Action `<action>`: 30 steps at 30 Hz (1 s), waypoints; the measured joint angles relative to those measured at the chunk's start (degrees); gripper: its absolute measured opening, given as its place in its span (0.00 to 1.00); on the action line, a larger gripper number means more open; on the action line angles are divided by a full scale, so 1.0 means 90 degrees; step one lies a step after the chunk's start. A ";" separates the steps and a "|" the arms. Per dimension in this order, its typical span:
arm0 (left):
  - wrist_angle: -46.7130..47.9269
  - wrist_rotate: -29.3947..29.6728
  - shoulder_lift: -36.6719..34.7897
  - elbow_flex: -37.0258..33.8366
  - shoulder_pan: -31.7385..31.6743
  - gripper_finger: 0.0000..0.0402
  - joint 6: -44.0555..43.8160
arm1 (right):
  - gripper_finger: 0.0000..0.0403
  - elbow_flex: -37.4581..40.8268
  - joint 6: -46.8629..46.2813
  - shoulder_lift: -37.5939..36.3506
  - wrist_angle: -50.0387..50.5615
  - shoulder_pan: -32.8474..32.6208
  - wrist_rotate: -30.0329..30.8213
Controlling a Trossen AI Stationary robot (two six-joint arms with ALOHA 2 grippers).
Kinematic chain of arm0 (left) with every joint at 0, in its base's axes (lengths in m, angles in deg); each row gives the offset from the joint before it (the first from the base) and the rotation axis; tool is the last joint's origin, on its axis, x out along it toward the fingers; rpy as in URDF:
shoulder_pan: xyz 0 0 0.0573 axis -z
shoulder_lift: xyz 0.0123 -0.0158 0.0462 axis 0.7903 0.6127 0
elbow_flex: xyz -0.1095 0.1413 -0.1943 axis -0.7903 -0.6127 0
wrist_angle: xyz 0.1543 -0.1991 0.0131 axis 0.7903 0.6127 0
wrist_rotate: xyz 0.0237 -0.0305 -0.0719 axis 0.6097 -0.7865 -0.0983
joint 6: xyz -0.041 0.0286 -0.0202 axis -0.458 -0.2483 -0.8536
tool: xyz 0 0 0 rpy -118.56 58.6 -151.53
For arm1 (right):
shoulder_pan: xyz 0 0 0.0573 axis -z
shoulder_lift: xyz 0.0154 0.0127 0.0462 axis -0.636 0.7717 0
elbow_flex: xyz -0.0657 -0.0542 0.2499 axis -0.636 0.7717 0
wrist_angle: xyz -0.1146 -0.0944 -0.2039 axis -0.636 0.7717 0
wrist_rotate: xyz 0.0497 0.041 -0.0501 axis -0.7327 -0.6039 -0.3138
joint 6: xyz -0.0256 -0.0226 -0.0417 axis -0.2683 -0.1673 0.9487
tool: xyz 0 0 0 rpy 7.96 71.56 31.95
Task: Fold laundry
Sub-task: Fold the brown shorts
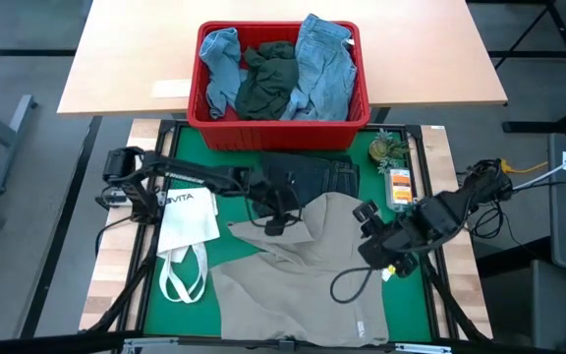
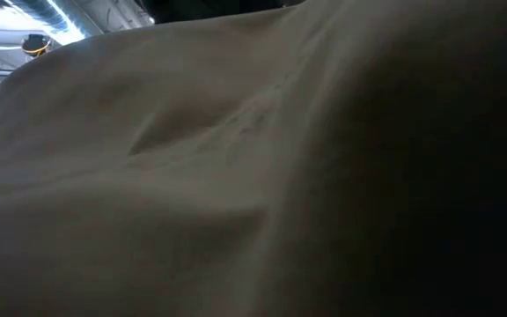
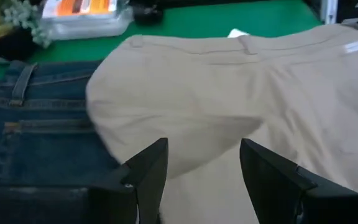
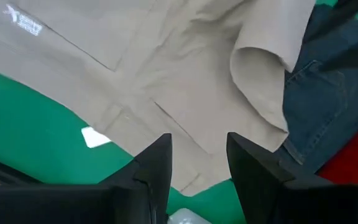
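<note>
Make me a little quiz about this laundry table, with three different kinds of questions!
1. True or false: the beige cotton trousers lie spread on the green mat.
2. What holds the crumpled clothes at the table's far edge? A) red plastic basket B) cardboard box C) metal bucket
3. Fill in: the folded dark blue denim jeans lie between the basket and the ____ trousers.

Key:
1. True.
2. A, the red plastic basket.
3. Beige.

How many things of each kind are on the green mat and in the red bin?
Garments on the mat: 2, the khaki trousers and the dark jeans
Garments in the red bin: 3, two light blue, one dark green
Tote bag: 1
Small plant: 1
Orange packet: 1
Total: 8
</note>
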 joint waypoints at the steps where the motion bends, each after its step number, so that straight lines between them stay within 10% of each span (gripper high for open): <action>1: -0.0052 -0.0116 0.0083 0.0002 -0.0093 0.48 0.0000 | 0.38 0.0000 0.0174 -0.0006 0.0002 0.0121 -0.0007; 14: -0.0197 -0.1974 0.0838 0.0000 -0.0639 0.48 0.0005 | 0.38 0.0001 0.1428 -0.0002 -0.0003 0.1701 -0.1152; 30: 0.1111 -0.2256 0.0838 0.0000 -0.0486 0.47 0.0819 | 0.38 0.0002 0.2000 0.0000 -0.0396 0.2359 -0.1415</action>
